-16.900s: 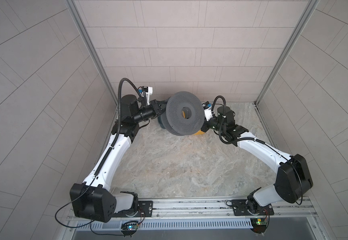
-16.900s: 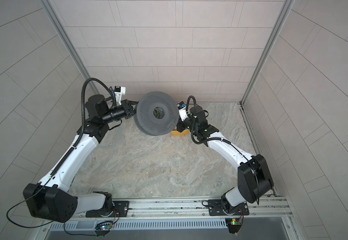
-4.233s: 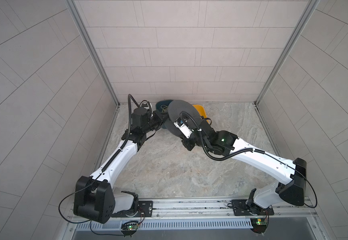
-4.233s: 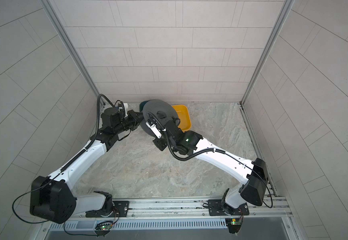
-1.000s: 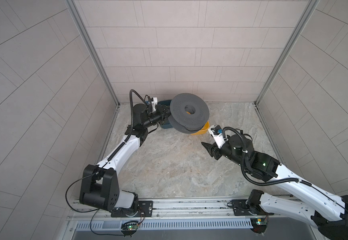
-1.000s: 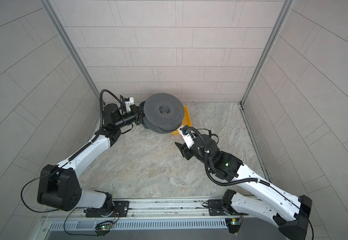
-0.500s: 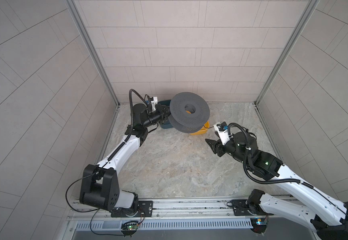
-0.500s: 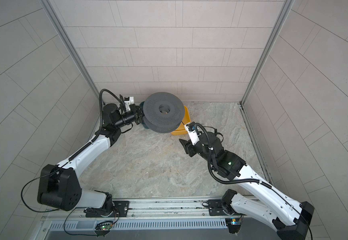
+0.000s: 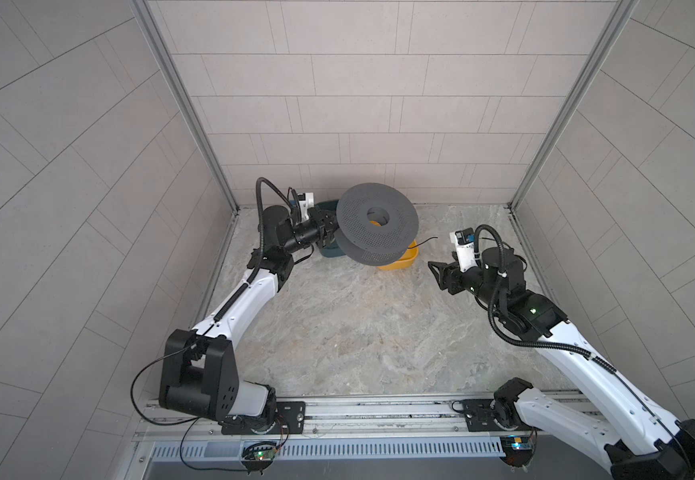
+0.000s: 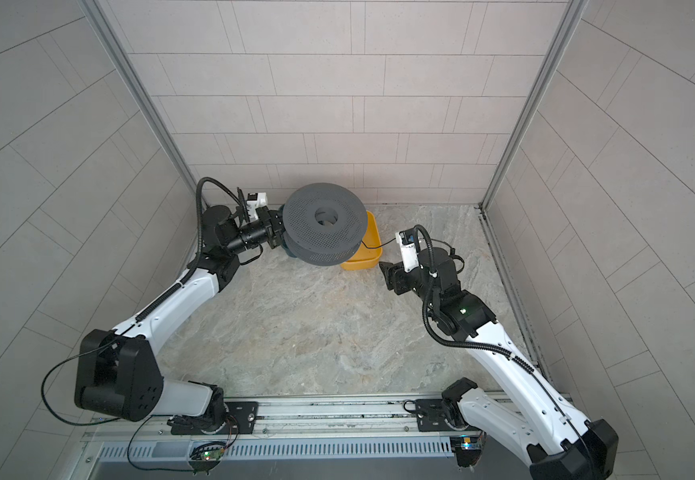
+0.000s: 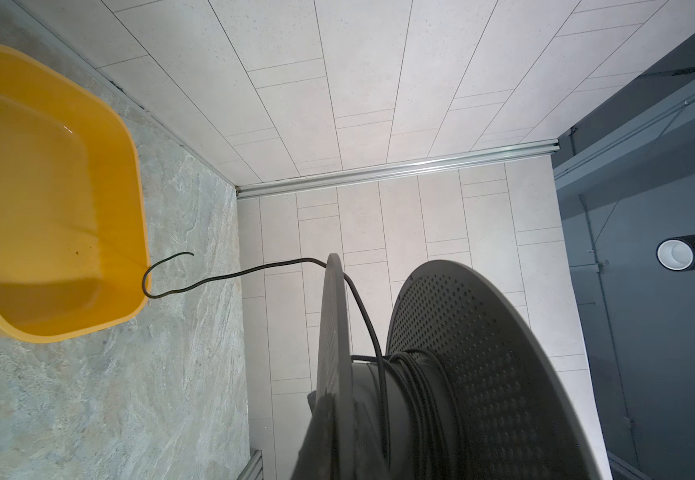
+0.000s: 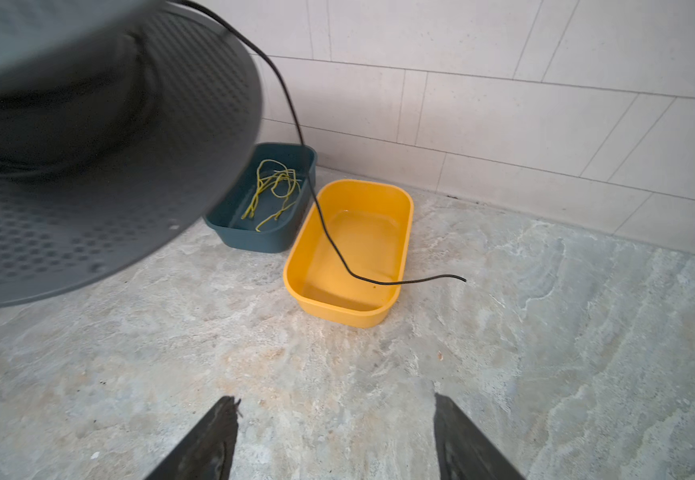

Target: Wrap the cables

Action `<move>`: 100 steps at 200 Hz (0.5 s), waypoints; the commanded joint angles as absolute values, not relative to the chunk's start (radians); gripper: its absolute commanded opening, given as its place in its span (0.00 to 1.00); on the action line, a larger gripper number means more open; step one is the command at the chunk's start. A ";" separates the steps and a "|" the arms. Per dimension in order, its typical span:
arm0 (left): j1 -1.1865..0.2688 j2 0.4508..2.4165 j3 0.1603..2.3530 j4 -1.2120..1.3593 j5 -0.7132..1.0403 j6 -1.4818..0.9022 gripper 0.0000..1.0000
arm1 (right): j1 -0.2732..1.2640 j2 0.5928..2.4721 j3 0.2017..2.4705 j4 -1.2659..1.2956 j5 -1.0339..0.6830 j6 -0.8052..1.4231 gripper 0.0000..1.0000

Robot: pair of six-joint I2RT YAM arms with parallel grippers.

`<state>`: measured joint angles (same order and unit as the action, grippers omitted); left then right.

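Black cable (image 12: 337,253) trailing off a lifted grey spool (image 9: 375,226)

Most of the cable is sitting wound round the hub. Its loose tail is running down across the yellow tub (image 12: 337,309), with the tip pointing toward the right arm. The left gripper (image 9: 331,226) is clamping the spool's edge. The right gripper (image 12: 333,436) is hovering, jaws apart, empty.

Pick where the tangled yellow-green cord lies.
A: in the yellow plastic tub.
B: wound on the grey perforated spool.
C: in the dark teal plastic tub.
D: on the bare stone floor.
C: the right wrist view shows the thin yellow-green cord tangled on the bottom of the dark teal plastic tub, beside the yellow plastic tub.
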<state>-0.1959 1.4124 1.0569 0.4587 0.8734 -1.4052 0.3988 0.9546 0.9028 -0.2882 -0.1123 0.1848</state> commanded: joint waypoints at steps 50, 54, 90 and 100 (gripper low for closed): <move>-0.170 1.346 1.141 0.513 0.954 -1.448 0.00 | 0.206 1.208 0.948 -0.159 -0.268 0.421 0.77; -0.170 1.345 1.141 0.511 0.957 -1.449 0.00 | 0.201 1.224 0.957 -0.158 -0.266 0.431 0.77; -0.169 1.336 1.132 0.513 0.964 -1.452 0.00 | 0.184 1.336 1.001 -0.115 -0.319 0.499 0.74; -0.169 1.335 1.133 0.516 0.967 -1.455 0.00 | 0.183 1.363 1.011 -0.105 -0.338 0.504 0.74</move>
